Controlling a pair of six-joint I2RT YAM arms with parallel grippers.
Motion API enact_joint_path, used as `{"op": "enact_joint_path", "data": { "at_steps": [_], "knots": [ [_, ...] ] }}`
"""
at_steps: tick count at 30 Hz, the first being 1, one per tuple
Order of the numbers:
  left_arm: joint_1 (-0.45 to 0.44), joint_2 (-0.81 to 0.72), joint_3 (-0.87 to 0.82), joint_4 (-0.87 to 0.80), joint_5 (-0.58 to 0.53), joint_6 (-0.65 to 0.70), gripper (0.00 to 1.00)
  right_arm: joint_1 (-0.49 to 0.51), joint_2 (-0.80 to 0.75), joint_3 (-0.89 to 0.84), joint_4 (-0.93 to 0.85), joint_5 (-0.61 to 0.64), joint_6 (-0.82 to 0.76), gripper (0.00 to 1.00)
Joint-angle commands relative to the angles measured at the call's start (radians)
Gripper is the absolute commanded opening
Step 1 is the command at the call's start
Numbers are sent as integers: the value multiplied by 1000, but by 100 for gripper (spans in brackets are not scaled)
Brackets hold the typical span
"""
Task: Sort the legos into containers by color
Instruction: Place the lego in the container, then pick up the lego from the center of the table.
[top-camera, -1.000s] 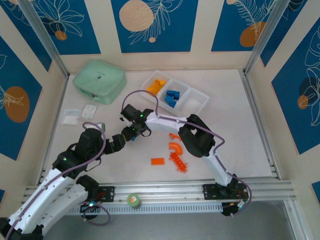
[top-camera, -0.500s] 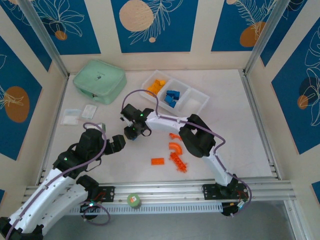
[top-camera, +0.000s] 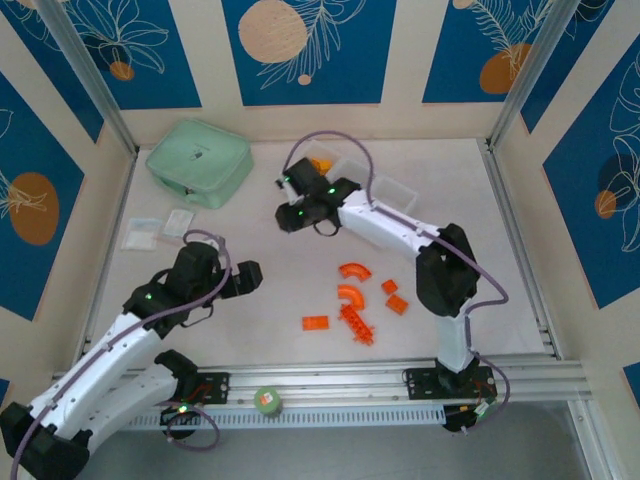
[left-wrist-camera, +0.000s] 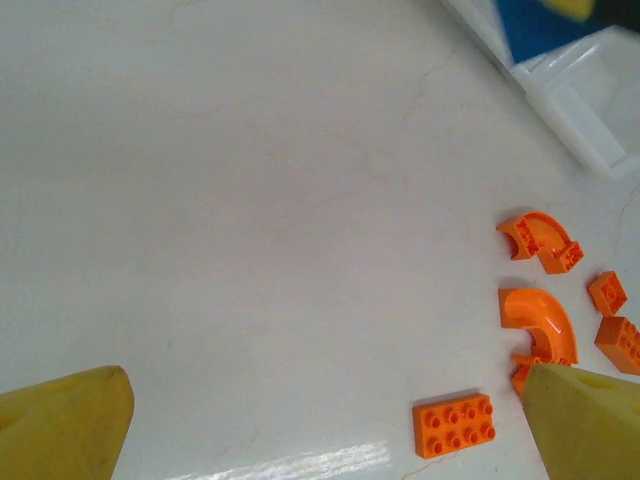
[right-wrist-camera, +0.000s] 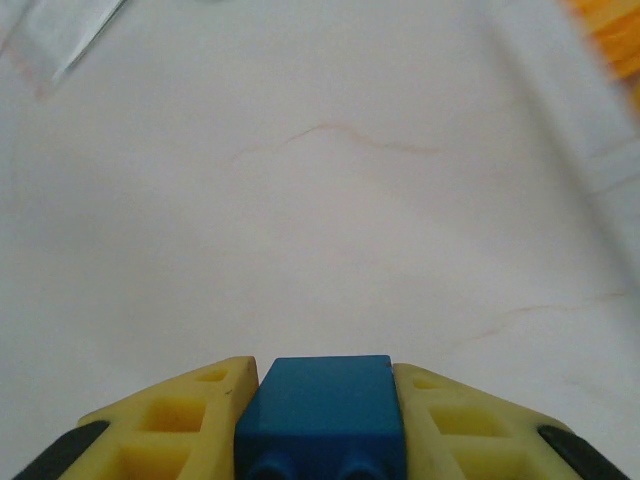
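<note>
Hovering with jaws spread wide and empty, the left gripper (top-camera: 243, 278) hangs over the table (top-camera: 480, 250) beside the loose orange-red legos (top-camera: 352, 300). Farther back, the right gripper (top-camera: 292, 216) pinches a blue lego (right-wrist-camera: 320, 405) just short of the white tray (top-camera: 396, 190), with yellow-orange legos (top-camera: 320, 163) in its left compartment.

A mint-green zip case (top-camera: 199, 162) lies at the far left of the white table (top-camera: 490, 270). Nearer, by the left edge, two small clear packets (top-camera: 140, 235) lie side by side. A green roll (top-camera: 266, 401) sits on the near metal rail (top-camera: 340, 378). Blue leaf-patterned panels (top-camera: 305, 50) line the walls.
</note>
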Motion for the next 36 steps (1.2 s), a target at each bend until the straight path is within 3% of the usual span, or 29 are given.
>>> {"op": "enact_joint_path", "data": {
  "at_steps": [1, 8, 14, 20, 23, 28, 36],
  "knots": [
    [13, 44, 48, 74, 44, 33, 99, -82, -6, 16, -52, 7, 16, 26],
    [14, 167, 96, 147, 74, 40, 99, -245, 95, 127, -67, 49, 7, 26],
    [13, 238, 117, 198, 91, 40, 99, -317, 218, 245, -84, 90, -31, 27],
    [18, 303, 154, 205, 110, 56, 99, -347, 297, 367, -142, 134, -58, 48],
    [20, 322, 171, 205, 118, 62, 99, -348, 274, 362, -135, 143, -69, 58],
    [22, 325, 177, 207, 129, 65, 99, -336, 191, 305, -118, 124, -69, 64],
    [24, 262, 150, 182, 127, 59, 99, -240, -24, 28, -36, 109, -65, 71]
  ]
}}
